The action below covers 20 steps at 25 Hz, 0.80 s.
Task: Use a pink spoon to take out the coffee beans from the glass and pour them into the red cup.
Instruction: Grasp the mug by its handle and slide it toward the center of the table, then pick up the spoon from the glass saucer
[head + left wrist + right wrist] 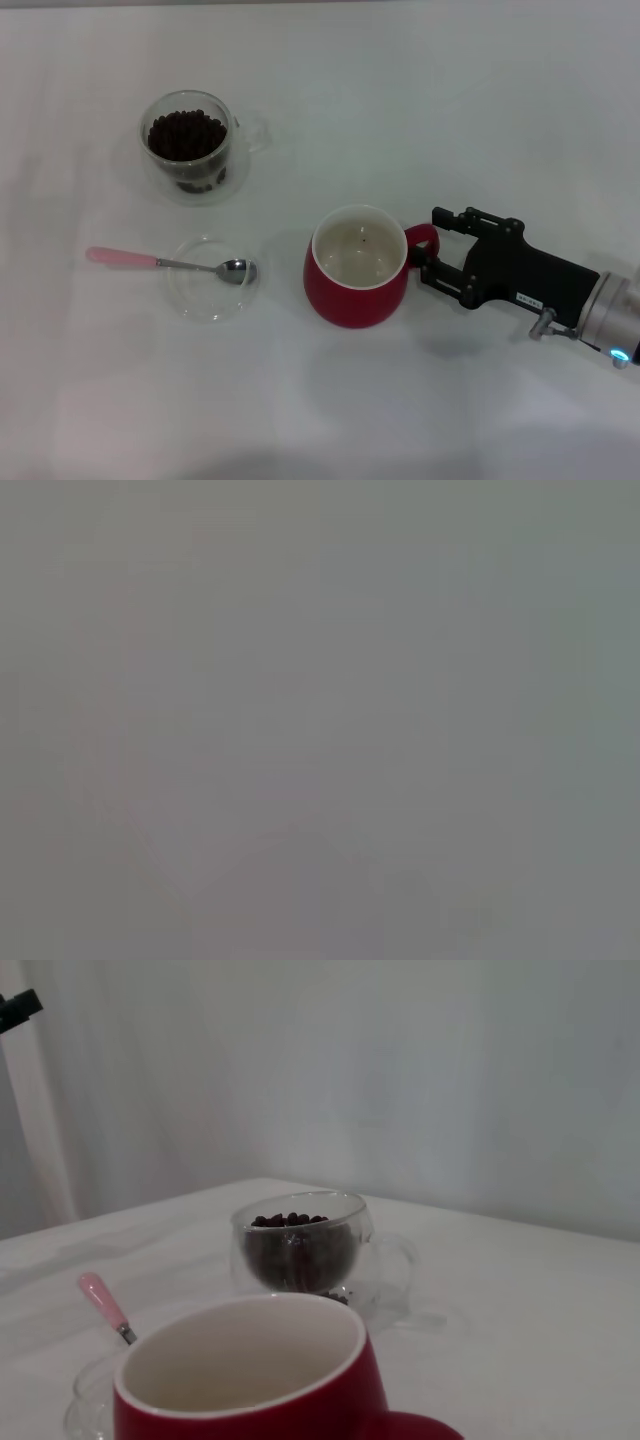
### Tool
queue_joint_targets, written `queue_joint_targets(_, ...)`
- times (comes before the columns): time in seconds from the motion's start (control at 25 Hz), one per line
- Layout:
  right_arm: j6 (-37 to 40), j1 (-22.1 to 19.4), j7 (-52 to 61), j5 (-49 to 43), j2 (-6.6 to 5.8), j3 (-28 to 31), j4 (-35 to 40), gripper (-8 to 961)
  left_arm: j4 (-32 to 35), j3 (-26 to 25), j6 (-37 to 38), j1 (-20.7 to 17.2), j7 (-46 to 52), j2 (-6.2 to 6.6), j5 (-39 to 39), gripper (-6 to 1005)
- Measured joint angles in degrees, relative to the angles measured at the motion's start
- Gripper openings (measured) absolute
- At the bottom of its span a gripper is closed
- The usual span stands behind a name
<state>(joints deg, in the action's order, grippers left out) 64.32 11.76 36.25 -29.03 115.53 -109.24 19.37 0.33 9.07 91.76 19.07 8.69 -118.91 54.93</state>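
Observation:
The red cup (352, 296) stands right of centre, its cream inside nearly bare apart from a speck or two. Its loop handle points right, and my right gripper (430, 243) is open with one finger on each side of that handle. The glass (228, 165) holds a heap of coffee beans (186, 135) at the far left. The pink spoon (125, 258) lies with its metal bowl in a shallow clear dish (212, 295), handle pointing left. The right wrist view looks over the red cup (250, 1400) toward the glass (300, 1250), coffee beans (290, 1220) and pink spoon (103, 1303). My left gripper is out of view.
A white table (450, 100) carries everything. The clear dish sits below the glass, a little left of the red cup. The left wrist view is a plain grey blur.

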Motion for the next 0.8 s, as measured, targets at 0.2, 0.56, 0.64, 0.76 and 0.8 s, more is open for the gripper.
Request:
queue_joint_targets(0.2, 3.2, -1.1, 0.0, 0.0, -0.45, 0.3, -0.5, 674, 0.0, 0.0, 0.1, 0.0, 0.0, 0.04, -0.1, 624)
queue_joint_targets(0.56, 12.9, -3.0, -1.2, -0.2, -1.78, 5.2, -5.5, 777, 0.0, 0.0, 0.1, 0.0, -0.3, 0.11, -0.1, 623)
queue_joint_targets(0.64, 16.4, -3.1, -1.9, -0.2, -2.15, 6.4, -6.8, 778, 0.0, 0.1, -0.2, 0.0, -0.3, 0.21, -0.1, 623)
queue_joint_targets(0.76, 24.7, -3.3, -1.9, -0.1, -3.32, 8.5, -9.4, 778, -0.1, 0.3, -0.7, 0.0, -0.3, 0.33, 0.2, 623)
queue_joint_targets(0.8, 27.6, -3.3, -1.9, -0.1, -3.67, 9.5, -10.5, 778, -0.1, 0.3, -0.7, 0.0, -0.3, 0.36, 0.2, 623)
